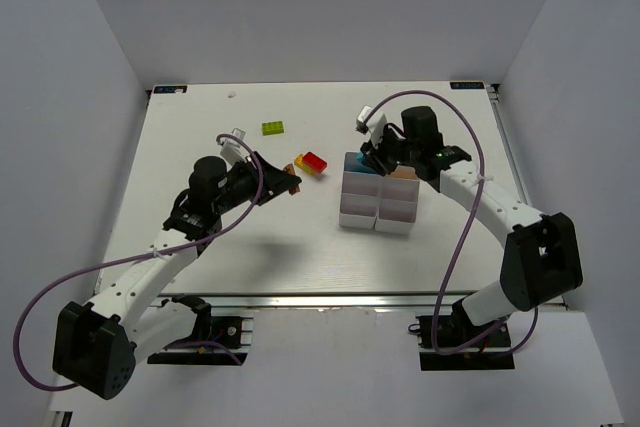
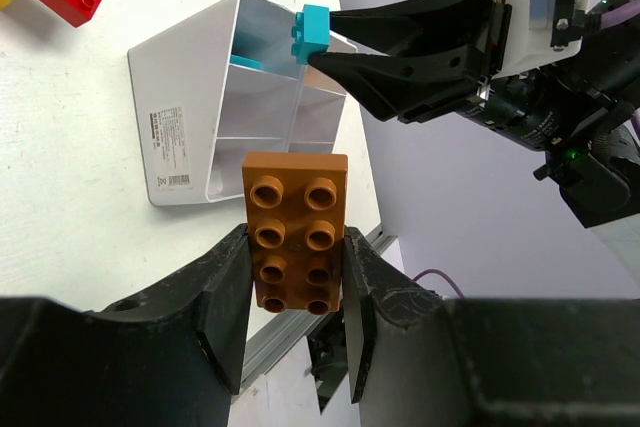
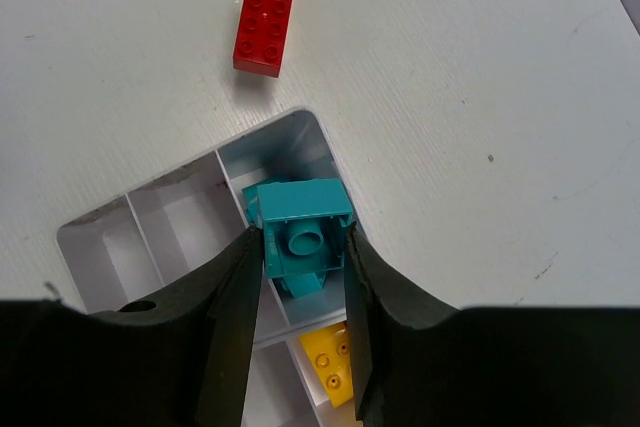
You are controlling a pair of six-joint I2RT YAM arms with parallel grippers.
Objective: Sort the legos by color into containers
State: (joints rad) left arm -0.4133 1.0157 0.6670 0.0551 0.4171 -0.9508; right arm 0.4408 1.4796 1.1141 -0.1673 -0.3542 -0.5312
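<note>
My right jaws, partly open, pinch a cyan brick point(image 3: 300, 237) by its sides right over the corner cell of the bins point(image 3: 150, 209). I see more cyan lying there, so I read this as a colour-matched drop lined up. My left jaws, partly open, clamp an orange brick point(image 2: 296, 230) left of the bins, probably held back until that cell is free. In the top view my left arm reaches up from lower left, wrist aimed right. The right arm arcs in from lower right, wrist tipped down. A red brick point(image 1: 314, 161) and a lime brick point(image 1: 273, 128) lie on the desk point(image 1: 200, 127), upper centre.
</note>
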